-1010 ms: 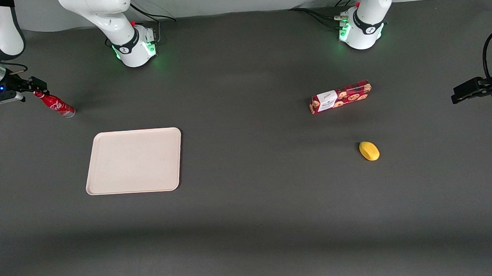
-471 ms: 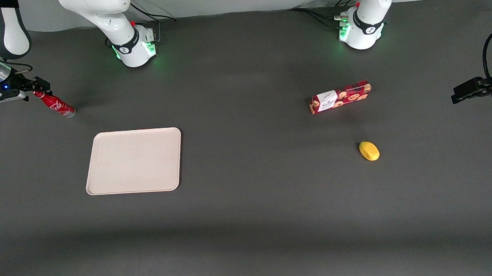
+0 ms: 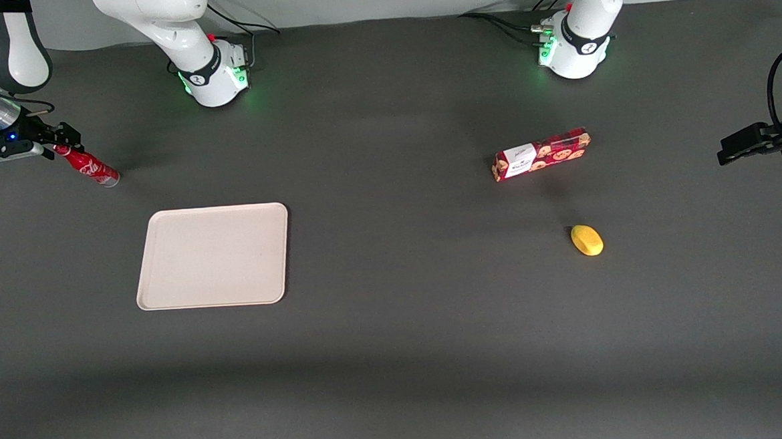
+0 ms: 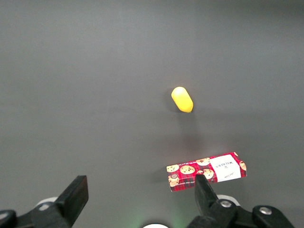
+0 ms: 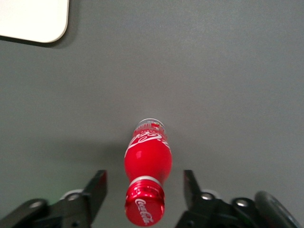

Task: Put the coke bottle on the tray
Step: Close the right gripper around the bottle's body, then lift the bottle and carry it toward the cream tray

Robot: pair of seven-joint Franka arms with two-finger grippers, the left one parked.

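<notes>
The tray (image 3: 213,255) lies flat on the tabletop (image 3: 397,339), unchanged from a second ago, nearer the front camera than the coke bottle (image 3: 91,167). The bottle stands upright near the tabletop edge at the working arm's end, position unchanged. The end effector (image 5: 145,190) has shifted slightly since the earlier frame; its fingers (image 5: 97,190) are spread either side of the bottle's neck, not touching. The tray is cut off to one corner in the wrist view.
</notes>
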